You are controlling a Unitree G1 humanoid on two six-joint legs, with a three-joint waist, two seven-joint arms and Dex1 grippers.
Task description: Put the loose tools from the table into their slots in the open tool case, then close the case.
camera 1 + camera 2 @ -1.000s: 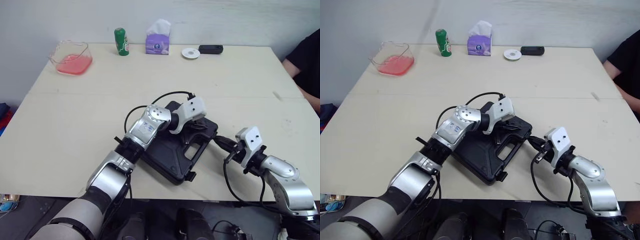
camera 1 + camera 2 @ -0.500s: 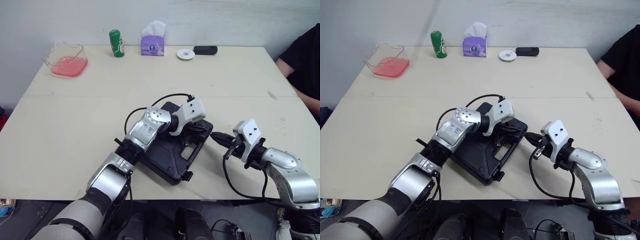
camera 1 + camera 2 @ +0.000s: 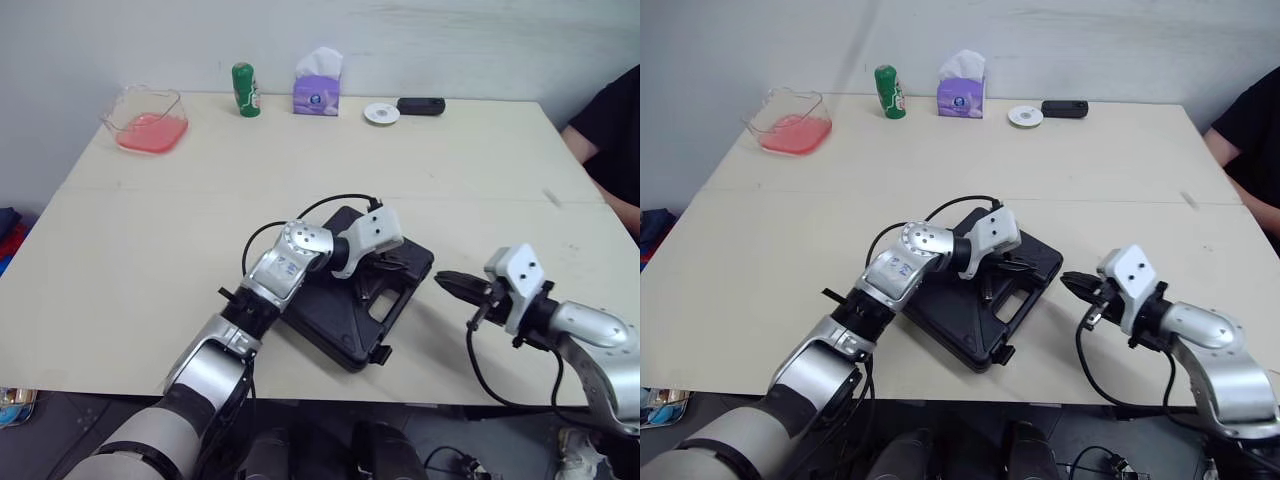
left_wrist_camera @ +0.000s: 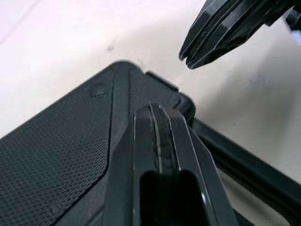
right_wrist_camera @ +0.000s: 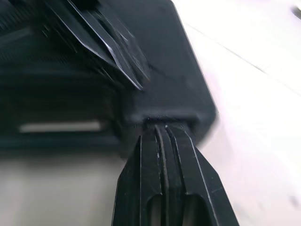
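Evidently we are close to the end of this job: the black tool case (image 3: pixel 345 325) lies with its lid down on the counter (image 3: pixel 150 250), set at an angle near the front edge, so we judge that the tools are stowed inside and the lid has been brought over. The left jaws are pressed together and hold nothing; they sit over the lid at the handle (image 3: pixel 397 290) end, and we cannot tell whether they touch the textured plastic or hang just above it. The right jaws are likewise shut and empty, pointing at the handle corner from just beside the case, with a strip of bare counter between. A small latch (image 3: pixel 380 352) juts from the near edge, and we cannot tell whether it is fastened; if it is not, pressing it home is what we think remains. Along the far edge stand a pink tub (image 3: pixel 147 122), a green can (image 3: pixel 244 88) and a tissue box (image 3: pixel 317 92), well apart from the case.
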